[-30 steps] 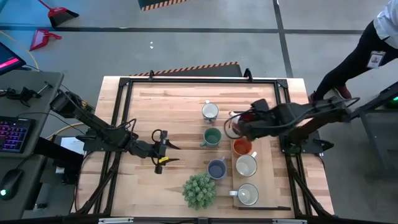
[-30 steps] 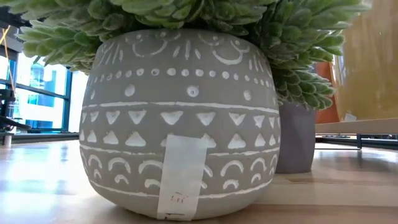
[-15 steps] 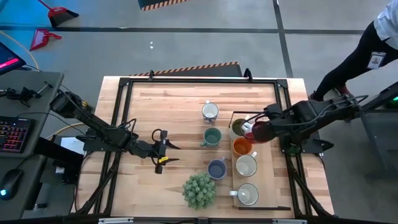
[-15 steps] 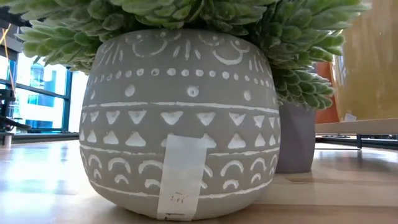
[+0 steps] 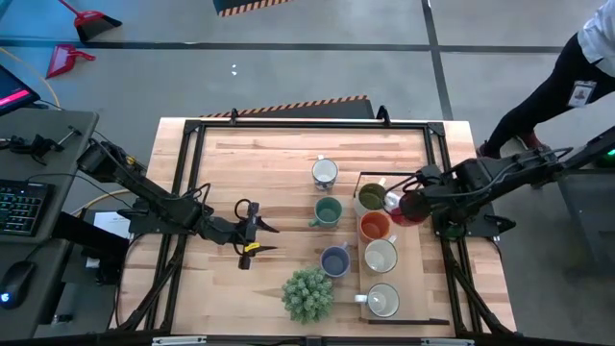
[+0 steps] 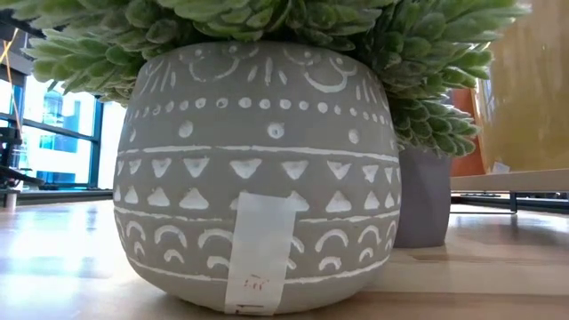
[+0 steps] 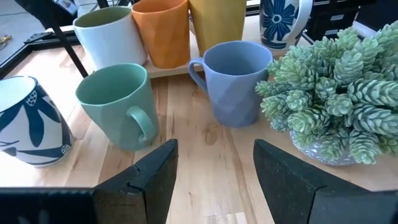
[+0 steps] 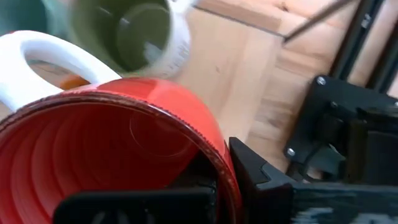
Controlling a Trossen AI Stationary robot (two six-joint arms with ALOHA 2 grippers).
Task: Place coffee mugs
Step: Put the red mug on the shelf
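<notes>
My right gripper is shut on a red mug with a white handle, held above the right side of the wooden tray. On the tray stand an olive mug, an orange mug and a yellow mug with a white inside and a blue flower-patterned mug. On the bare table to their left stand a white patterned mug, a green mug and a blue-grey mug. My left gripper waits open at mid-table, pointing at them. My right gripper pinches the red mug's wall at the rim, one finger inside the mug and one finger outside. The fingers come from above, pointing steeply down. The mug hangs tilted and lifted clear of the tray, beside the olive mug.
A spiky green plant in a patterned grey pot stands near the table's near edge and fills the low view. A black frame runs round the table. A person stands beyond the far right corner.
My right gripper has carried the red mug toward the table's right edge and a little down, turning as it went. It has come off the olive mug, which now shows uncovered on the tray.
</notes>
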